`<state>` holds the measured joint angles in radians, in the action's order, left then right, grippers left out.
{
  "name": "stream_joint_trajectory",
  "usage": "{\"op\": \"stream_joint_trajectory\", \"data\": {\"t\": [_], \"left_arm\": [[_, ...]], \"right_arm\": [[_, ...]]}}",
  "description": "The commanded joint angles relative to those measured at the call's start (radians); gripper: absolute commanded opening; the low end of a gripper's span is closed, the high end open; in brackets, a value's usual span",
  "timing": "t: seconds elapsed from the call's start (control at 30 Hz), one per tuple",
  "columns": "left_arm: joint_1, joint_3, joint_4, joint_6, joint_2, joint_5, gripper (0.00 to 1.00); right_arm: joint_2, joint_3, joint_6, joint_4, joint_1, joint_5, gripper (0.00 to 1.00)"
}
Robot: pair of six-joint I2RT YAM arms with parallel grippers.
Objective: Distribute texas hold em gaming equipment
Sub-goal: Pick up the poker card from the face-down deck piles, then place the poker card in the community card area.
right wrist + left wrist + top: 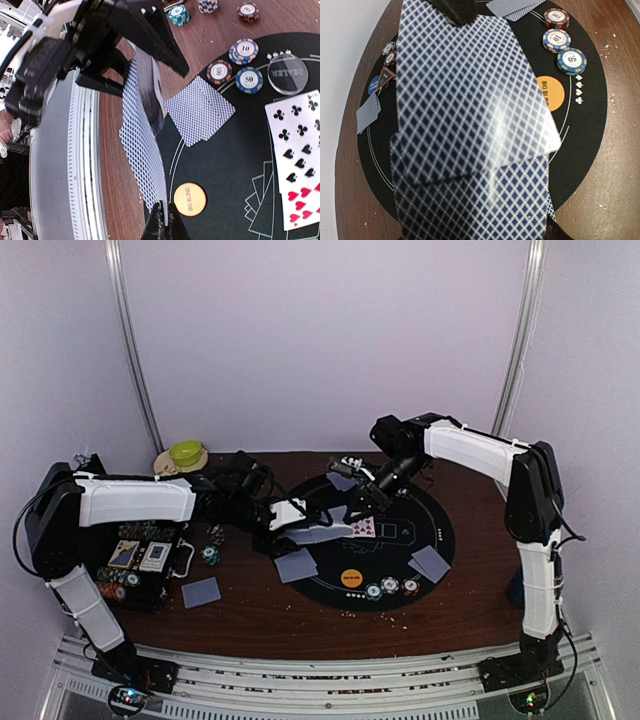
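Note:
My left gripper (300, 523) is shut on a deck of blue-backed playing cards (470, 200) above the left edge of the round black mat (425, 525); the cards hide its fingers in the left wrist view. My right gripper (165, 221) is shut on the edge of the top card (142, 150), which bows away from the deck. On the mat lie an orange Big Blind disc (189, 199), a pair of face-down cards (200, 111), three chips (243, 50), a clear Dealer disc (287, 74) and face-up cards (300, 160).
The open black chip case (140, 565) sits at the left with loose chips (212, 540) beside it. A single face-down card (201, 591) lies near the front left, another pair (430, 562) on the mat's right. A green bowl (185, 452) stands at the back left.

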<state>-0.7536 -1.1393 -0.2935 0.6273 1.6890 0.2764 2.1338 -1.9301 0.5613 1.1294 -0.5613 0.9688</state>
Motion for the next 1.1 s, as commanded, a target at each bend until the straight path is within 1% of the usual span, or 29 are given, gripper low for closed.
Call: {"op": "stream_joint_trajectory", "data": {"t": [0.0, 0.1, 0.27, 0.47, 0.63, 0.93, 1.07], "left_arm": [[0.003, -0.023, 0.021, -0.003, 0.004, 0.011, 0.56], [0.003, -0.023, 0.021, -0.003, 0.004, 0.009, 0.56], [0.003, -0.023, 0.02, -0.003, 0.003, 0.01, 0.56], [0.001, -0.023, 0.02, -0.001, 0.006, 0.01, 0.56], [0.002, -0.023, 0.019, -0.001, 0.006, 0.012, 0.56], [0.0, -0.025, 0.017, -0.001, 0.006, 0.01, 0.56], [0.0, -0.025, 0.017, -0.001, 0.008, 0.009, 0.56]], "right_arm": [[-0.069, 0.046, 0.037, 0.038, 0.047, 0.021, 0.0], [-0.093, 0.064, 0.046, 0.043, 0.07, 0.015, 0.0], [-0.109, 0.066, 0.104, 0.11, 0.098, -0.044, 0.0], [-0.114, 0.068, 0.139, 0.166, 0.128, -0.255, 0.0], [-0.077, 0.059, 0.176, 0.213, 0.16, -0.42, 0.0], [-0.007, 0.029, 0.187, 0.23, 0.172, -0.635, 0.0], [0.025, 0.018, 0.225, 0.23, 0.163, -0.711, 0.0]]}}
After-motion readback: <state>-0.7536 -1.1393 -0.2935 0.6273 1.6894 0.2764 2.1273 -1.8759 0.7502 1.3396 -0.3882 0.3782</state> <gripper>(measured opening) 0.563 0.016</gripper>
